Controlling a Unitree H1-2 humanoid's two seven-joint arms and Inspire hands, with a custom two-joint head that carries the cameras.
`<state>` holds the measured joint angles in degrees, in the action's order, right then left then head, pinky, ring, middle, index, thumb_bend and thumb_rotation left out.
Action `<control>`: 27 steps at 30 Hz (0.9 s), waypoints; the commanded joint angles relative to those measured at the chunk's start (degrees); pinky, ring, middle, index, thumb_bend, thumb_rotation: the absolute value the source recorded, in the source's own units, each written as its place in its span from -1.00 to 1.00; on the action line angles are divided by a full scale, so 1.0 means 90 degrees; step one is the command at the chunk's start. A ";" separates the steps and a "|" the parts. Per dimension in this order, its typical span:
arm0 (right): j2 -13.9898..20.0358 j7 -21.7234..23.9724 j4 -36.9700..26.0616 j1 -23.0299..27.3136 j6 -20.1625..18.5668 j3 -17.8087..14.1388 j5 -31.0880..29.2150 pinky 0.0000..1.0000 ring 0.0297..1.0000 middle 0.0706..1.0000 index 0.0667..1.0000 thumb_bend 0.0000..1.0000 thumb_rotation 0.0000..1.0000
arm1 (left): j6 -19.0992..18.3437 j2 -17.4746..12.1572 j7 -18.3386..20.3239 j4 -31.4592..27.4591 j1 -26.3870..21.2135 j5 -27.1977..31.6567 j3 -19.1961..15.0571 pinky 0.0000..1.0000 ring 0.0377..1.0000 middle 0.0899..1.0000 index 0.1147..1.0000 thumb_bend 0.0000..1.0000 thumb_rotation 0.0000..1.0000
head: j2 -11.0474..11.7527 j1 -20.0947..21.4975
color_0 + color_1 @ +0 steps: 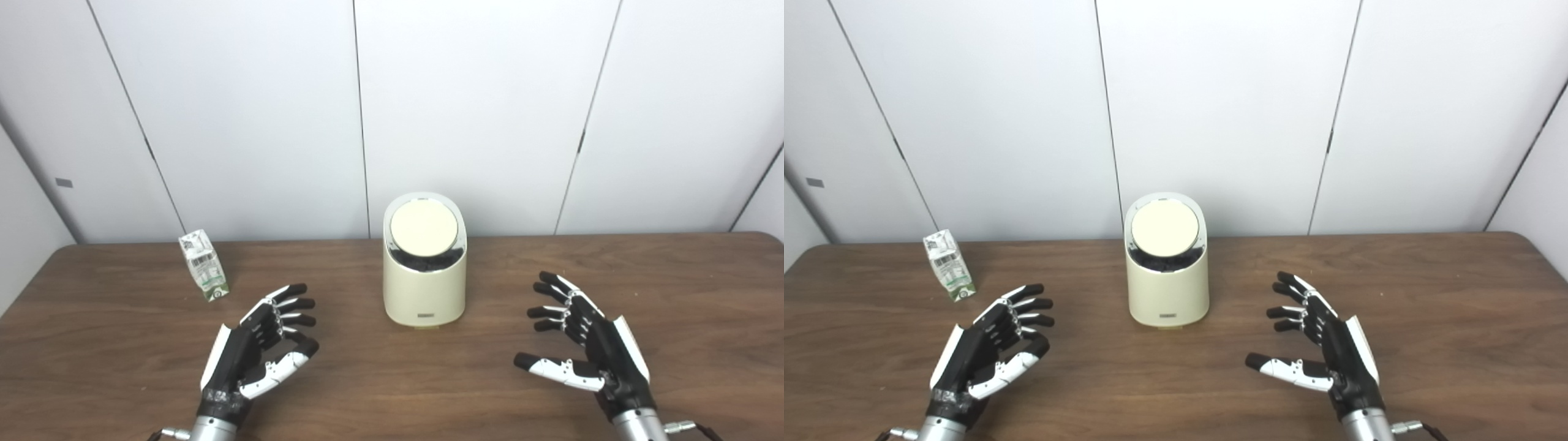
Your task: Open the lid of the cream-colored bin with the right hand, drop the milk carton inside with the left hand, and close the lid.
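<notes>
The wooden desk [392,380] runs nearly the full width of both views; its far edge meets the white panelled wall [478,110], and its far right corner is rounded. The cream-colored bin [424,288] stands upright near the middle of the desk, a little back from the hands and short of the far edge, with bare wood on all sides of it. Its round lid [424,227] is tilted toward the camera and sits shut in its shiny rim; a dark band shows just under the lid's lower edge, and nothing of the bin's inside can be seen. A small label sits low on the bin's front.

The milk carton [204,265] stands on the desk well to the left of the bin, leaning slightly, near the far edge and apart from everything else. It is white with green at its base and printed panels on its side.

The left hand [260,346] hovers over the near left part of the desk, between carton and bin but nearer the camera than both; its fingers [293,303] are spread and lightly curled, holding nothing. The right hand [588,343] is over the near right part, palm turned inward, its fingers [548,297] splayed apart and the thumb stretched toward the middle, also empty. Open wood lies between each hand and the bin, and a wide bare stretch extends right of the right hand to the desk's edge.
</notes>
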<state>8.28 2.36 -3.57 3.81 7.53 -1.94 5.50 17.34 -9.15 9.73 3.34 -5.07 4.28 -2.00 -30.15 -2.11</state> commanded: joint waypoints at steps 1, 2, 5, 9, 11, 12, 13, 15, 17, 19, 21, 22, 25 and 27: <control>0.0015 -0.0035 -0.0219 0.0128 0.0159 -0.0017 -0.0045 0.22 0.33 0.62 0.66 0.55 -0.56 | 0.0316 -0.0059 -0.0042 -0.0076 -0.0187 -0.0049 -0.0022 0.06 0.30 0.44 0.62 0.40 -0.36 | -0.0009 0.0000; 0.0014 -0.0036 -0.0220 0.0128 0.0160 -0.0016 -0.0042 0.21 0.33 0.62 0.66 0.55 -0.56 | 0.0316 -0.0059 -0.0044 -0.0077 -0.0186 -0.0055 -0.0022 0.06 0.30 0.43 0.62 0.41 -0.35 | -0.0009 0.0000; 0.0019 -0.0027 -0.0195 0.0129 0.0179 -0.0017 -0.0059 0.21 0.33 0.62 0.66 0.55 -0.55 | 0.0335 -0.0069 -0.0045 -0.0068 -0.0185 -0.0084 -0.0016 0.07 0.30 0.44 0.62 0.41 -0.32 | 0.0002 0.0001; 0.0012 -0.0023 -0.0188 0.0128 0.0168 -0.0018 -0.0081 0.23 0.34 0.62 0.66 0.56 -0.56 | 0.0353 -0.0066 -0.0015 -0.0050 -0.0187 -0.0020 -0.0016 0.07 0.31 0.45 0.62 0.42 -0.32 | 0.0006 0.0000; 0.0009 -0.0037 -0.0179 0.0129 0.0186 -0.0018 -0.0065 0.24 0.35 0.63 0.66 0.56 -0.56 | 0.0365 -0.0069 -0.0014 -0.0049 -0.0190 -0.0023 -0.0016 0.07 0.30 0.45 0.63 0.42 -0.32 | 0.0006 0.0000; 0.0009 -0.0042 -0.0164 0.0133 0.0204 -0.0017 -0.0058 0.24 0.35 0.63 0.66 0.56 -0.55 | 0.0375 -0.0069 -0.0010 -0.0037 -0.0194 -0.0017 -0.0015 0.07 0.30 0.45 0.63 0.42 -0.32 | 0.0044 0.0009; 0.0010 -0.0046 -0.0157 0.0136 0.0211 -0.0016 -0.0048 0.23 0.35 0.63 0.66 0.56 -0.55 | 0.0389 -0.0070 -0.0006 -0.0025 -0.0197 -0.0013 -0.0014 0.07 0.30 0.45 0.63 0.41 -0.32 | 0.0044 0.0009; 0.0000 -0.0043 -0.0143 0.0142 0.0194 -0.0016 -0.0066 0.23 0.35 0.63 0.66 0.57 -0.54 | 0.0426 -0.0069 -0.0011 0.0002 -0.0204 -0.0036 -0.0009 0.07 0.30 0.45 0.63 0.41 -0.32 | 0.0091 -0.0035; -0.0022 -0.0051 -0.0148 0.0153 0.0198 -0.0009 -0.0068 0.23 0.35 0.63 0.67 0.57 -0.53 | 0.0435 -0.0068 -0.0018 0.0010 -0.0203 -0.0052 -0.0007 0.07 0.30 0.45 0.63 0.42 -0.31 | 0.0091 -0.0035; -0.0073 -0.0107 -0.0129 0.0200 0.0208 -0.0001 -0.0012 0.22 0.36 0.63 0.67 0.55 -0.52 | 0.0414 -0.0067 -0.0015 0.0006 -0.0194 -0.0044 -0.0003 0.06 0.30 0.45 0.62 0.43 -0.30 | 0.0165 -0.0083; -0.0127 -0.0194 -0.0108 0.0275 0.0213 -0.0008 0.0071 0.20 0.42 0.63 0.67 0.49 -0.54 | 0.0395 -0.0061 -0.0022 -0.0009 -0.0184 -0.0040 -0.0006 0.06 0.30 0.44 0.62 0.42 -0.33 | 0.0189 -0.0068; -0.0136 -0.0224 -0.0114 0.0309 0.0196 -0.0005 0.0119 0.20 0.42 0.63 0.67 0.49 -0.54 | 0.0399 -0.0059 -0.0028 -0.0009 -0.0185 -0.0044 -0.0009 0.06 0.30 0.44 0.61 0.42 -0.33 | 0.0189 -0.0068; -0.0089 -0.0222 -0.0115 0.0466 0.0140 0.0017 0.0237 0.23 0.49 0.67 0.70 0.45 -0.52 | 0.0497 -0.0078 -0.0023 0.0077 -0.0214 -0.0054 -0.0015 0.05 0.30 0.45 0.61 0.39 -0.36 | 0.0211 -0.0056; -0.0058 -0.0256 -0.0072 0.0623 0.0092 0.0011 0.0358 0.31 0.56 0.80 0.78 0.48 -0.44 | 0.0513 -0.0078 -0.0029 0.0109 -0.0228 -0.0059 -0.0019 0.05 0.30 0.45 0.61 0.40 -0.35 | 0.0222 -0.0051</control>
<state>6.94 0.73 -3.40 6.24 7.43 -1.70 8.05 19.36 -9.21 9.74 4.68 -5.21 4.08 -1.98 -28.13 -2.55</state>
